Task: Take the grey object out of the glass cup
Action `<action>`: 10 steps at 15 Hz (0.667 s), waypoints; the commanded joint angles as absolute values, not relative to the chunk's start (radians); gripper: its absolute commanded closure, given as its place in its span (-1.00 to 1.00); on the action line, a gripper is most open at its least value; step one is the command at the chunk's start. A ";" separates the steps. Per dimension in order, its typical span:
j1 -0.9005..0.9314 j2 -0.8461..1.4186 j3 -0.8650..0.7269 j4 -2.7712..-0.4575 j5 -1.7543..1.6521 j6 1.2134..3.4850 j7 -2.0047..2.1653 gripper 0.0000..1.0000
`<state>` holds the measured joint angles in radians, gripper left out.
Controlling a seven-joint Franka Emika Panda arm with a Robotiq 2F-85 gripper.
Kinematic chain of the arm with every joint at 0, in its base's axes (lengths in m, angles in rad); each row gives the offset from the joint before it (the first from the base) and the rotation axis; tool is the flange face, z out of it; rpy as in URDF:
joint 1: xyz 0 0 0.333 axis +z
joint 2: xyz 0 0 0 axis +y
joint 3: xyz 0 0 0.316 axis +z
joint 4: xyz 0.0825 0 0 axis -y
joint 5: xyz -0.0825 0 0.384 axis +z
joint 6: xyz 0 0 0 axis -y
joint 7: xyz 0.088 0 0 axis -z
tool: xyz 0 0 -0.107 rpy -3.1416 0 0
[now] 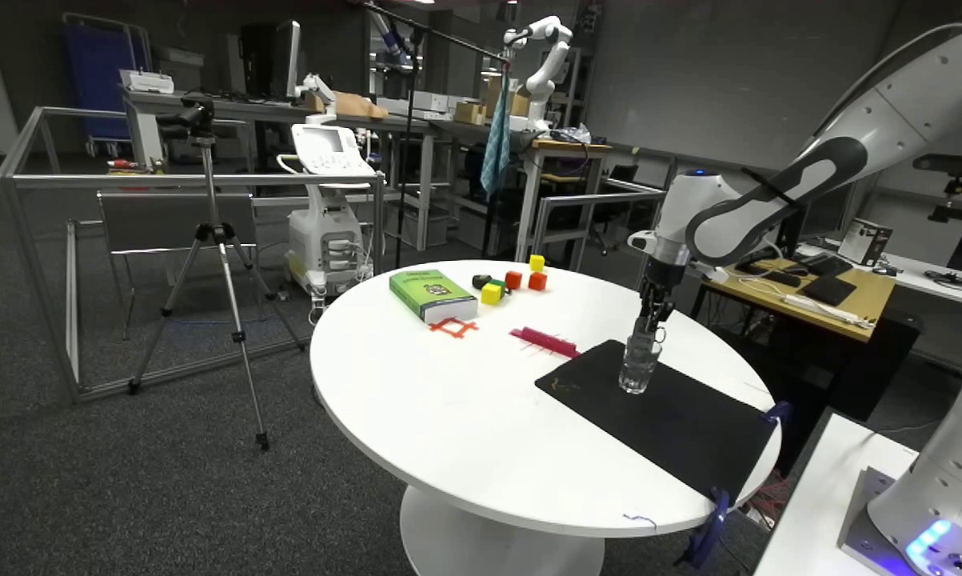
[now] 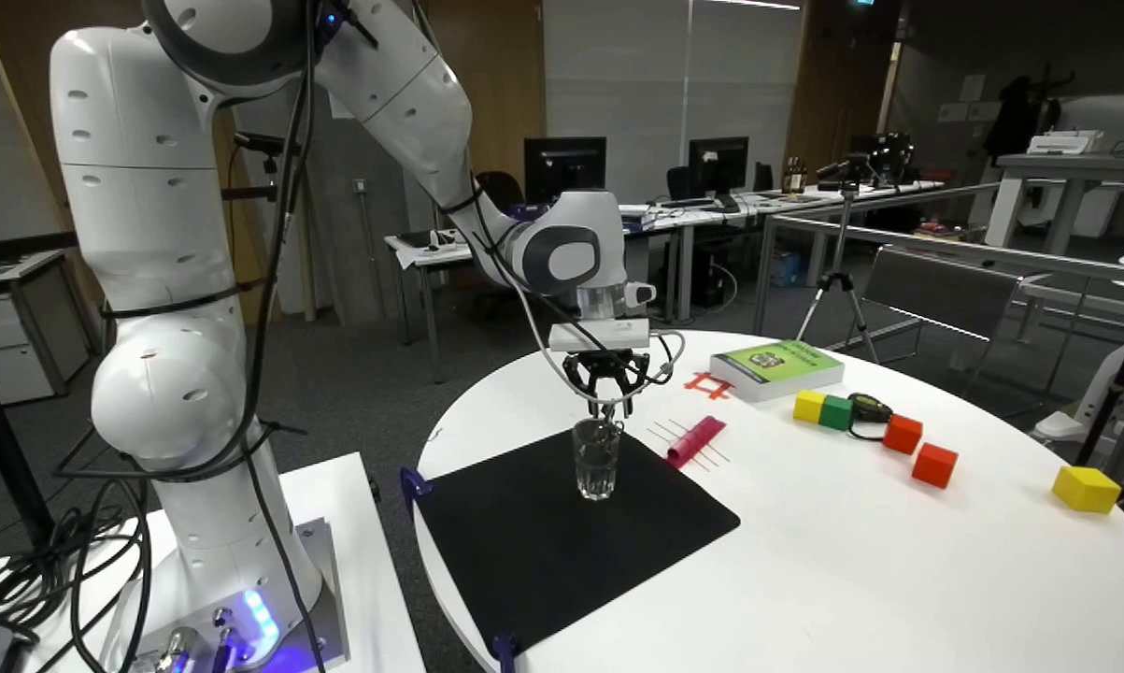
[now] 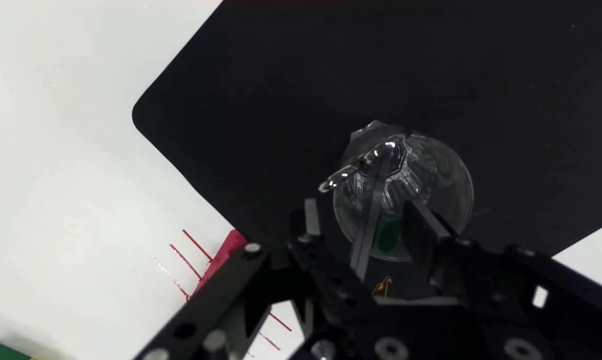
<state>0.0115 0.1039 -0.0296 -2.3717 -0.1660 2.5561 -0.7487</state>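
The clear glass cup (image 1: pixel 636 376) stands upright on a black mat; it also shows in an exterior view (image 2: pixel 596 467) and the wrist view (image 3: pixel 448 175). In the wrist view the grey object (image 3: pixel 368 232), a slim bar, stands in the cup and sticks up past its rim. My gripper (image 3: pixel 366 217) is open, with one finger on each side of the bar and gaps visible. In both exterior views the gripper (image 1: pixel 648 320) points down at the cup's rim. A shiny loop (image 3: pixel 341 177) lies at the rim; I cannot tell what it belongs to.
The black mat (image 2: pixel 543 542) is clamped at the table edge. A pink-red piece with thin sticks (image 2: pixel 695 441) lies near the mat's corner. A green book (image 2: pixel 776 367), several coloured blocks (image 2: pixel 903 434) and an orange frame (image 2: pixel 708 384) lie farther off. Green (image 3: pixel 387 233) shows through the glass.
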 commanded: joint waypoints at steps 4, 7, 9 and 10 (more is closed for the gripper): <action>-0.001 0.078 -0.013 -2.392 -0.233 2.583 -0.744 0.99; 0.002 0.048 -0.007 -2.412 -0.237 2.582 -0.735 0.90; 0.004 0.019 -0.004 -2.426 -0.233 2.580 -0.725 0.90; 0.005 0.003 -0.002 -2.434 -0.227 2.578 -0.724 0.90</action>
<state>0.0116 0.0805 -0.0144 -2.3832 -0.2102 2.5561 -0.7454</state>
